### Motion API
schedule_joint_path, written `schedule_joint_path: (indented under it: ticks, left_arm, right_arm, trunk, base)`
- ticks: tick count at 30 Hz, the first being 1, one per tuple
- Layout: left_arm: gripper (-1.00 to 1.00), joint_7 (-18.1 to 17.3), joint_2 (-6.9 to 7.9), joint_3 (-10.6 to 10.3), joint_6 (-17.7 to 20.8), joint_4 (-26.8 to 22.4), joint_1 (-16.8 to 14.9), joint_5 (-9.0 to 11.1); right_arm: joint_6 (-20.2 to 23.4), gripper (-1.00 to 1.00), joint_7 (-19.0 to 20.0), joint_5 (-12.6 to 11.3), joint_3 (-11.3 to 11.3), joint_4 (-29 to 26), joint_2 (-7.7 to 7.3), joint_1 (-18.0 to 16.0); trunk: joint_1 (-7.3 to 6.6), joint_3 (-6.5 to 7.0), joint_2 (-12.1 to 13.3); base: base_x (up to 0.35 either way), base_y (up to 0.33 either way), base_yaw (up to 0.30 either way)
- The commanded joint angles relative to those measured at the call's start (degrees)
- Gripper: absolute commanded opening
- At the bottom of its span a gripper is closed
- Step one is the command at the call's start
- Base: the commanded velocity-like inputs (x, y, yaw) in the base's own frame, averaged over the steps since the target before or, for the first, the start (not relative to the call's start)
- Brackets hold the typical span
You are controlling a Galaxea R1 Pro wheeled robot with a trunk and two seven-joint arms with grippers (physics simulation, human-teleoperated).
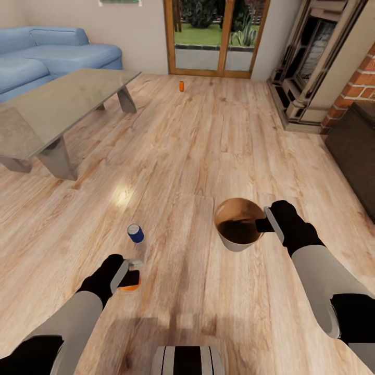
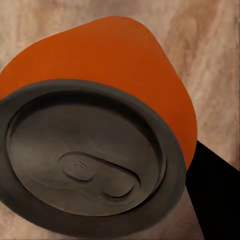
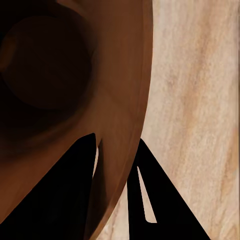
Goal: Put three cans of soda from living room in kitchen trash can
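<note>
My left gripper is low over the plank floor, shut on an orange can of soda. That can's dark lid and orange side loom close in the left wrist view, with one black finger beside it. A dark blue can of soda stands upright on the floor just beyond that hand. Another orange can stands far off near the glass doors. My right gripper is shut on the rim of the tash can, one finger inside its orange-brown wall and one outside.
A glass-topped low table stands at the left with a light blue sofa behind it. The brick fireplace and a dark cabinet line the right side. Wood-framed glass doors lie ahead across open floor.
</note>
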Motion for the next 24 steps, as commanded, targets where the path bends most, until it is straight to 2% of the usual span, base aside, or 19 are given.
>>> schedule_joint_path:
  ticks: [1, 5, 13, 15, 24]
  left_arm:
    - [-1.00, -0.02, 0.00, 0.01, 0.50, -0.86, 0.01, 0.03]
    - [-1.00, -0.02, 0.00, 0.07, 3.17, -5.50, 0.01, 0.03]
    - [-1.00, 0.06, 0.00, -0.01, 11.21, -18.62, 0.03, -0.04]
    - [-1.00, 0.07, 0.00, -0.06, 11.63, -21.83, 0.07, -0.09]
    - [-1.00, 1.91, -0.17, -0.16, 11.63, -29.45, 0.13, -0.20]
  right_arm:
    - [0.00, -1.00, 0.17, -0.36, -0.03, 0.01, 0.02, 0.00]
    - [0.00, -1.00, 0.15, -0.36, -0.03, -0.02, 0.01, 0.00]
    - [0.00, -1.00, 0.17, -0.41, -0.03, 0.02, 0.03, 0.13]
    - [0.00, -1.00, 0.17, -0.43, -0.08, 0.03, 0.04, 0.28]
    - [0.00, -1.00, 0.17, -0.56, -0.11, 0.06, 0.05, 1.88]
  trunk:
    - [-0.02, 0.23, 0.02]
    - [-0.13, 1.11, 0.07]
    - [-0.33, 2.89, 0.18]
    - [-0.58, 3.29, 0.59]
    - [-2.55, 4.90, 4.20]
  base:
    - [0.000, 0.000, 0.000]
    - [0.000, 0.000, 0.000]
    - [0.000, 0.000, 0.000]
    - [0.000, 0.000, 0.000]
    - [0.000, 0.000, 0.000]
